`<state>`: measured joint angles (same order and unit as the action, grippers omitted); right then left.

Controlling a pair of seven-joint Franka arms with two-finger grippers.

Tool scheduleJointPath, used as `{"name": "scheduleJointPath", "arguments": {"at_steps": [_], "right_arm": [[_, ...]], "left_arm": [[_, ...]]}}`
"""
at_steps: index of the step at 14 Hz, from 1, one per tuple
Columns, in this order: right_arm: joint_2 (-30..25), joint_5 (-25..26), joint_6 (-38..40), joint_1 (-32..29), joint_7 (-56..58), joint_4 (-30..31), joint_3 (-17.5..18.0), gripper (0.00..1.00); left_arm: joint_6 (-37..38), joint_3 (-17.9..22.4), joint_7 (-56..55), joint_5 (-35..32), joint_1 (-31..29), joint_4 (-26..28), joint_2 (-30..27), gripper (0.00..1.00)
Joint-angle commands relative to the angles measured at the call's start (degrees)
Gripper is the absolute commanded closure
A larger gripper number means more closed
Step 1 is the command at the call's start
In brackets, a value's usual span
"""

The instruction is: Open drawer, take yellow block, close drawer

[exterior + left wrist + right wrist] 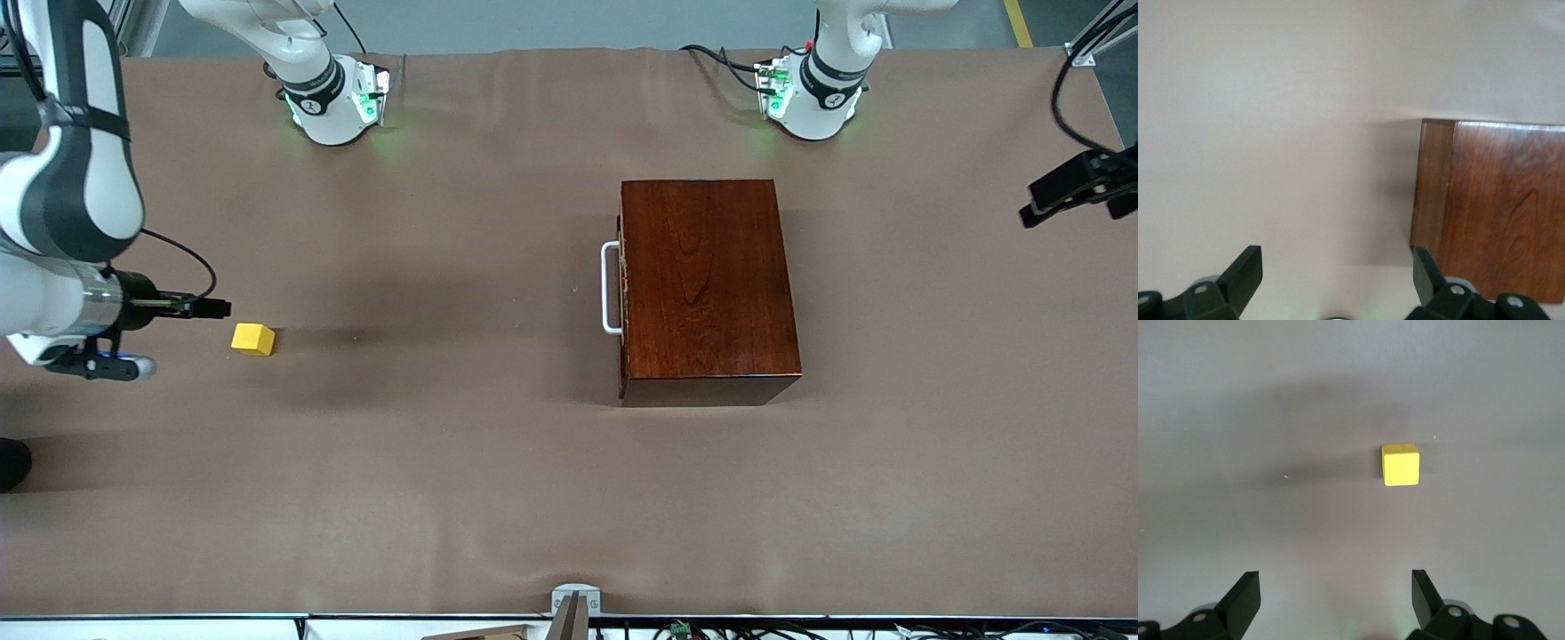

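Drawer [624,289] closed; block [253,339] on the surface at its 9 o'clock. Both grippers, right [1336,597] and left [1338,277], fingers wide, empty. Risk: a sweeping arm nudges the block.

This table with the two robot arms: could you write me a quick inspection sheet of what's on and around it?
Surface: brown cloth, slightly wrinkled.
Job's things: drawer shut in the wooden box; yellow block out on the cloth toward the right arm's end.
Clutter: a black round object at the table's edge, at the right arm's end.
Grippers: right gripper open, empty, over the cloth beside the block; left gripper open, empty, over the cloth beside the box.
Cables: black cables by the left arm's base.
Surroundings: grey floor past the table.
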<state>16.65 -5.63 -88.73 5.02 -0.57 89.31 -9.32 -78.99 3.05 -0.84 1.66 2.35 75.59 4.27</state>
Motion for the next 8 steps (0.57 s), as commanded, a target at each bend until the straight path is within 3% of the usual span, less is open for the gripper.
{"name": "scheduleJointPath", "arguments": {"at_steps": [1,5,8], "right_arm": [[0.75,-2.71,7.32,0.17,2.85,-8.08,-0.17,0.00],[0.93,-4.30,14.18,-0.54,2.94,-15.90,-0.26,0.00],[0.84,-3.77,14.73,-1.59,2.85,-17.41,-0.52,0.00]], "left_arm": [[-4.14,-3.66,3.47,-0.07,-2.97,10.77,-7.23,0.00],[-8.02,-7.09,3.38,-0.07,-4.03,21.16,-14.71,0.00],[-7.76,-8.23,2.77,-0.42,-4.46,21.97,-16.04,0.00]]}}
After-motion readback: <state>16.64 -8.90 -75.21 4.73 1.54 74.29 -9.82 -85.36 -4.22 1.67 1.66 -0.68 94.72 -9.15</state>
